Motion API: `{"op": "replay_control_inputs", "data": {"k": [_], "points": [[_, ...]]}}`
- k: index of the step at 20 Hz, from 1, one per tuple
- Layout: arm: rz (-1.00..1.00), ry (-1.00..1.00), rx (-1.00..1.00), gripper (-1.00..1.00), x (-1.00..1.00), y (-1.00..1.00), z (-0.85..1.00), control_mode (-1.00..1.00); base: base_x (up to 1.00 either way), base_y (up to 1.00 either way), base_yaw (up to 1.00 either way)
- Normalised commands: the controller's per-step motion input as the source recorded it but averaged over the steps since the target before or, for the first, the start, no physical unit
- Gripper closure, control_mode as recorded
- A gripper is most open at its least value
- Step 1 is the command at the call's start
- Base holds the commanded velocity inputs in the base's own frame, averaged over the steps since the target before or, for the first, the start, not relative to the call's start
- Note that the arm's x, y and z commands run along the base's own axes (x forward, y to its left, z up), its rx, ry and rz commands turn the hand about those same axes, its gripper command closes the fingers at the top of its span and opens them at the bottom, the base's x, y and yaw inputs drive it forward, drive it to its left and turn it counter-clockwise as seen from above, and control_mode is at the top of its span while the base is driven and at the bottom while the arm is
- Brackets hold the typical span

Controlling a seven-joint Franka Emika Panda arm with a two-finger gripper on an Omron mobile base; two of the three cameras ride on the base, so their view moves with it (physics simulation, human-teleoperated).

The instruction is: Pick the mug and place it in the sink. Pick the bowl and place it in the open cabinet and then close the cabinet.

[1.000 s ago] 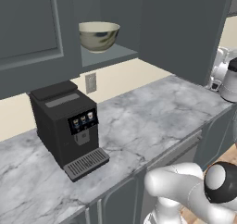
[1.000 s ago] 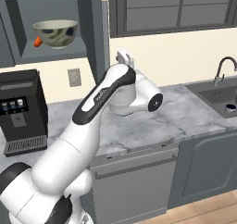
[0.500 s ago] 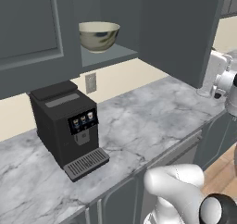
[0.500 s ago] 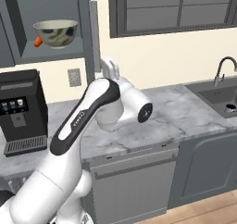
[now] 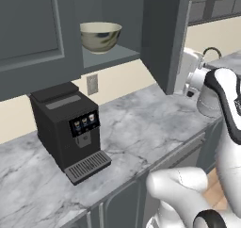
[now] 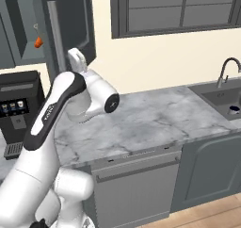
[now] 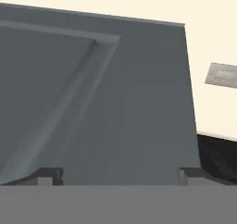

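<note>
The white arm rises from the base, bends at a dark elbow joint and reaches up toward the open door of the cabinet (image 5: 162, 34), its wrist tilted so that the hand faces the door's recessed panel. In the right base view the hand sits just beside the door's lower edge, near the long vertical bar handle (image 6: 55, 34); the tips themselves are hidden there.

The room is a kitchen with cream walls, a dark-framed window and a grey-veined marble counter (image 5: 141, 128) running along the wall. Taking the cabinet as landmark: the bowl (image 5: 100, 36) stands upright on its pale shelf, inside the open compartment. Below the cabinet and to its left a black coffee machine (image 5: 68, 128) stands on the counter, with a wall outlet (image 5: 92, 84) between it and the shelf. Well to the right of the cabinet lies the sink (image 6: 221, 97) with its gooseneck faucet (image 6: 227, 69) — the mug (image 6: 234, 110) rests down in the basin.

The gripper (image 7: 120, 174) is spread wide and holds nothing; its two dark fingertips (image 7: 48, 174) stand far apart, close before the door panel. Whether they touch the door cannot be told.
</note>
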Motion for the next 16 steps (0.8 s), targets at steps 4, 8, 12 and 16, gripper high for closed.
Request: {"op": "replay_control_inputs", "data": {"k": [4, 8, 12, 16], "points": [[0.08, -0.16, -0.07, -1.00, 0.87, 1.00, 0.35, -1.00, 0.00, 0.00, 0.00], [0.00, -0.07, -0.09, -1.00, 1.00, 1.00, 0.09, -1.00, 0.00, 0.00, 0.00], [0.01, 0.00, -0.03, -1.00, 0.77, 1.00, -0.03, -1.00, 0.00, 0.00, 0.00], [0.00, 0.00, -0.05, -1.00, 0.65, 1.00, -0.04, -1.00, 0.00, 0.00, 0.00]]}}
